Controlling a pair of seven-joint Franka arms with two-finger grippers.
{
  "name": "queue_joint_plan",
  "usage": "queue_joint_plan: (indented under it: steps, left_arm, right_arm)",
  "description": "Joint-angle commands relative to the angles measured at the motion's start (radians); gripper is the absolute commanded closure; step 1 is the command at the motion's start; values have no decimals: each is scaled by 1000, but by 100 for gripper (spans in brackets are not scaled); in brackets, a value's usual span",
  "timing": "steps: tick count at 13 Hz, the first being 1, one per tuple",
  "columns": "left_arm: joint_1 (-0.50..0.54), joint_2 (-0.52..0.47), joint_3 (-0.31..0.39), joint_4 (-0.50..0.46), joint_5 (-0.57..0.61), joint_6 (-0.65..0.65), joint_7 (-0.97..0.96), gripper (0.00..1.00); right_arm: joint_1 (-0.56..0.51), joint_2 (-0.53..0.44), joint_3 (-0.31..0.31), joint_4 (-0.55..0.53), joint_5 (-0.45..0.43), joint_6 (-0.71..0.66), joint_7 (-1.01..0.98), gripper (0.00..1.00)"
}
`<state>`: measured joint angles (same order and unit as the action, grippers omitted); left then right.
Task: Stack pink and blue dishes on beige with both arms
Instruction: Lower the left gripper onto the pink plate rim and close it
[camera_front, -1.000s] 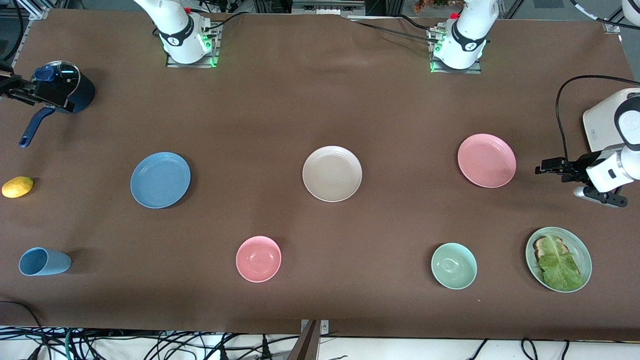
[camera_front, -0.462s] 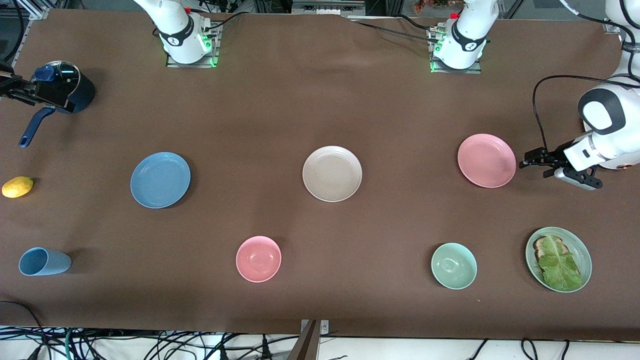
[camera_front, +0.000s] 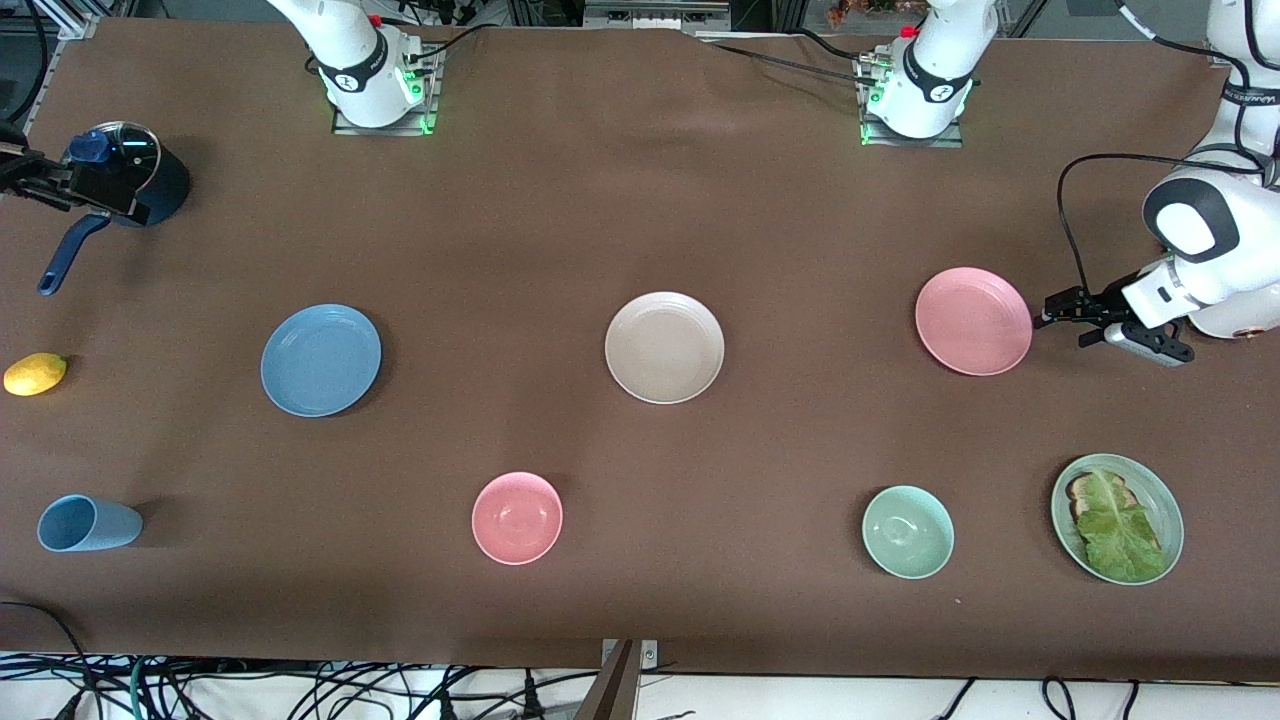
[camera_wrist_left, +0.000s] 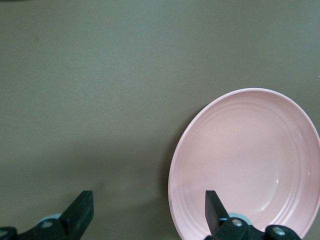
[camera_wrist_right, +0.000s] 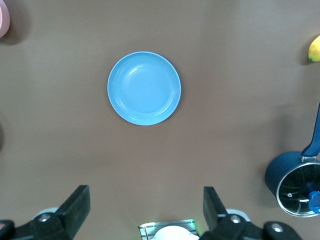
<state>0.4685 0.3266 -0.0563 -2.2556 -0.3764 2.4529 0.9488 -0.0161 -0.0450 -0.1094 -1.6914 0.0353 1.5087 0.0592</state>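
high front overview, two downward wrist close-ups

A robotics lab is shown, not a home kitchen. Two white arm bases (camera_front: 375, 75) with green status lights are bolted onto metal plates at the desk (camera_front: 560, 210) edge farthest from the front camera. The desk is covered with a plain brown sheet, and aluminium frame profiles (camera_front: 70, 20) are seen at its corner. Loose black cables (camera_front: 300, 690) are tangled on the floor just past the desk's nearest edge. Tableware such as a blue cup (camera_front: 88, 523) is laid out well apart, as test props.
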Motion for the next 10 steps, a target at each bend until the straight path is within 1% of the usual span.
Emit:
queue_joint_plan:
  steps: [1, 3, 6, 7, 9, 10]
  left_arm:
    - [-5, 17, -5, -16, -50, 37, 38, 2]
    - [-10, 29, -5, -18, -81, 51, 38, 2]
    - [-13, 38, -7, -19, -88, 63, 38, 3]
    - [-13, 42, -7, -19, -90, 63, 38, 7]
    - [-30, 43, -7, -31, -130, 74, 51, 9]
    - [-33, 43, -7, -51, -150, 102, 74, 13]
  right_arm:
    - [-11, 10, 5, 25, 8, -19, -16, 0]
    - [-11, 10, 5, 25, 6, -21, -16, 0]
    - [-11, 10, 5, 25, 8, -21, -16, 0]
    - [-11, 10, 5, 25, 6, -21, -16, 0]
    - [-11, 10, 5, 25, 6, -21, -16, 0]
    - [-11, 10, 5, 25, 6, -21, -16, 0]
